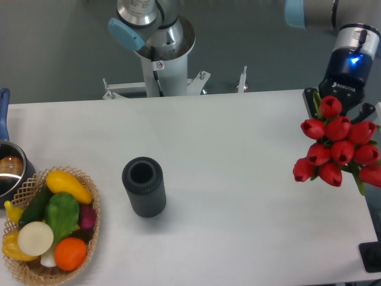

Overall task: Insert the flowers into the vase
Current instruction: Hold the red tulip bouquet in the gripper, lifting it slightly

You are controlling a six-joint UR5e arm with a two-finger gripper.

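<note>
My claw (340,110) hangs over the far right part of the white table (238,155), and the flowers (337,148) are held in it, their red buds bunched together and facing up toward the camera. The buds hide my fingertips and the stems, but my fingers are closed on the bunch, holding it in the air. A green leaf tip pokes out at the right edge of the bunch.

The vase (143,186) stands upright well to the left of the flowers, near the middle of the table, its round mouth open and dark. Farther left, at the near left corner, a wicker basket (50,232) holds vegetables. Just beyond it, at the left edge, part of a pot (8,170) with a blue handle shows
</note>
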